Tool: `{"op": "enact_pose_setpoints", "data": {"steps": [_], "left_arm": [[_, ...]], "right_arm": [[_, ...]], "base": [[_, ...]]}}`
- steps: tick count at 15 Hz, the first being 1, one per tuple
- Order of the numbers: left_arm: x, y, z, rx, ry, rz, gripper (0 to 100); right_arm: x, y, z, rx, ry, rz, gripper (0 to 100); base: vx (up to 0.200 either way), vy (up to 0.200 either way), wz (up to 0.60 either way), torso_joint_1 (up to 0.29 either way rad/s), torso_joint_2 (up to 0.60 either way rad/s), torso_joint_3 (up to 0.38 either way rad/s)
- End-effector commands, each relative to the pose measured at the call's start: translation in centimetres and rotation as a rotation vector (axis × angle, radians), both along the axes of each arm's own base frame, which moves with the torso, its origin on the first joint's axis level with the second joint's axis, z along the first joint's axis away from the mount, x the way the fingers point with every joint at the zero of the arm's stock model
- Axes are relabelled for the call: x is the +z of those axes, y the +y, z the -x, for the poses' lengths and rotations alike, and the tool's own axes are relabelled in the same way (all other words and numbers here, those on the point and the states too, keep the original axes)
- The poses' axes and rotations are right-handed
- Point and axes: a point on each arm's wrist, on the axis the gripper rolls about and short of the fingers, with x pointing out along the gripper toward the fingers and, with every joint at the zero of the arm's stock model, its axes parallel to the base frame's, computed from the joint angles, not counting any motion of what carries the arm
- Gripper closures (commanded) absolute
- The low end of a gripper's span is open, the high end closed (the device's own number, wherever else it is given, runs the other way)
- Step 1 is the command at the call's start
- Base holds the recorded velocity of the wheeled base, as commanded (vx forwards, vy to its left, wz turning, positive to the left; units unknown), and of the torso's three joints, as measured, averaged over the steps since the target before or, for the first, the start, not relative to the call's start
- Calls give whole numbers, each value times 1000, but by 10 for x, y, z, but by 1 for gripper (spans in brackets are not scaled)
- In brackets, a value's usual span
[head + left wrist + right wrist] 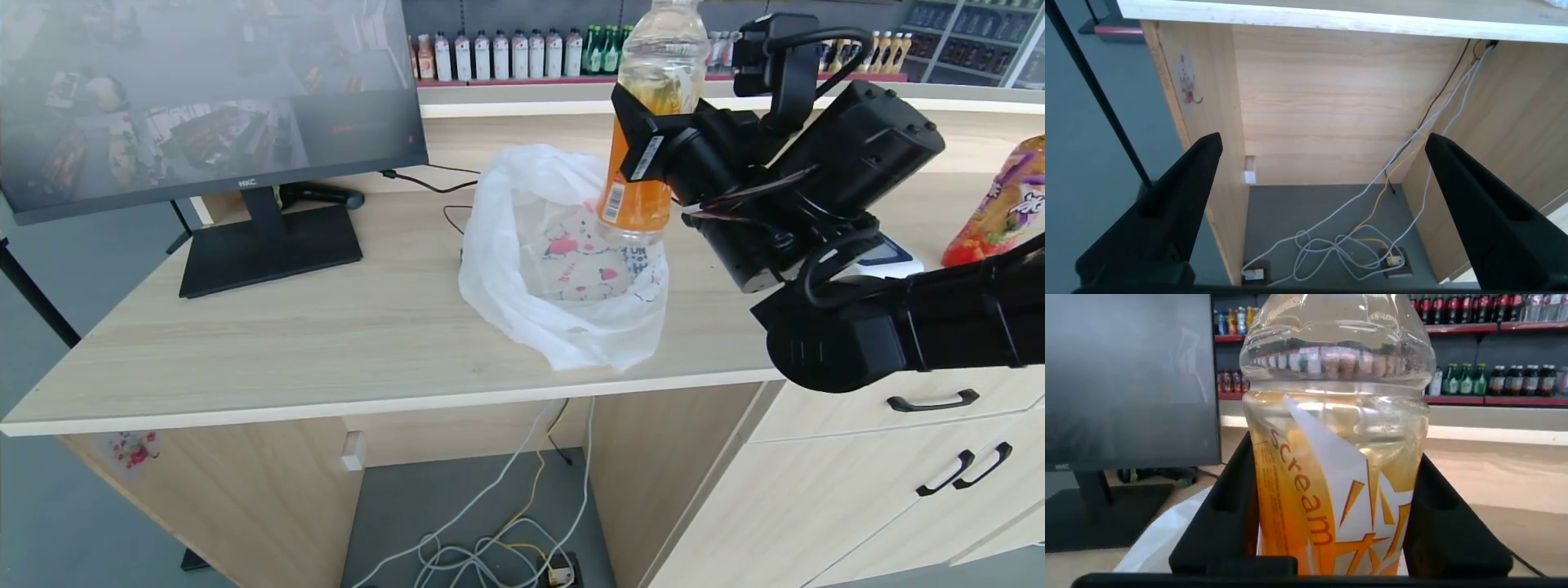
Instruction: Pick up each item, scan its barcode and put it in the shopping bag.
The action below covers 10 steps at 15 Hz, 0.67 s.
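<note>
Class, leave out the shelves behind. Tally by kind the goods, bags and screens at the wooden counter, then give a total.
drink bottle: 1, held in the right gripper
colourful packet: 1
white plastic shopping bag: 1
monitor: 1
Total: 4
What lies inside the bag cannot be told.

shop, drink shelves (522,53), checkout counter (343,327)

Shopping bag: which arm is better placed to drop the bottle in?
Right. The right gripper is shut on the orange bottle, held upright over the open shopping bag. The left gripper hangs open and empty below counter height, facing the floor cables.
</note>
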Motion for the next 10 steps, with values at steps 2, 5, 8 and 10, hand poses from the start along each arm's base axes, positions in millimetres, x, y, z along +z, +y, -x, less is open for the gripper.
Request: {"op": "enact_pose_setpoints", "data": {"steps": [2, 5, 8, 10], "left_arm": [[0, 0, 0, 0, 0, -1, 0], [0, 0, 0, 2, 0, 1, 0], [0, 0, 0, 0, 0, 2, 0], [0, 0, 0, 0, 0, 2, 0]], "right_arm": [[-23, 18, -23, 5, -2, -4, 100], [-31, 25, -35, 5, -3, -5, 100], [-35, 31, -45, -2, -11, -15, 100], [-39, 34, -49, 1, -2, -10, 100]], "base": [[0, 0, 0, 0, 0, 0], [0, 0, 0, 0, 0, 0], [0, 0, 0, 0, 0, 0], [0, 0, 0, 0, 0, 0]]}}
